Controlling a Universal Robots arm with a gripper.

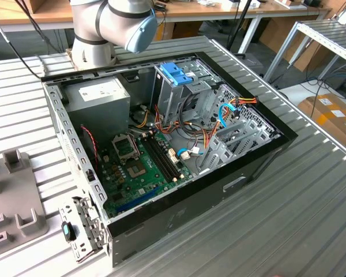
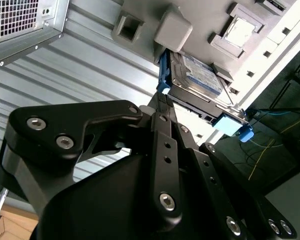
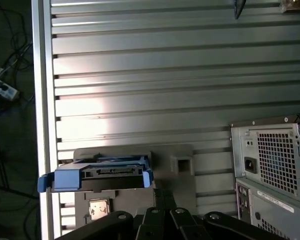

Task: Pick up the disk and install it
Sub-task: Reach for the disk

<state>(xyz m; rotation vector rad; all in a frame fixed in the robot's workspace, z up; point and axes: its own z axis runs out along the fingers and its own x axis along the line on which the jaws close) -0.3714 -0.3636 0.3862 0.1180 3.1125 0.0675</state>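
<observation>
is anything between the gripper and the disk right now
Nothing visible. In the second wrist view the gripper sits right at the near edge of the disk, by the grey holder, with nothing between them.

Exterior view evenly lit w/ soft shadow inside the computer case [image 1: 219, 196]; first wrist view dimmer, w/ a glare band across the worktop [image 3: 155, 107].

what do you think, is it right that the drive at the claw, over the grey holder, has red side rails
Not quite: the side rails are blue, not red. Both wrist views show this. The rest holds: the drive is right at the claw, over the grey holder.
</observation>
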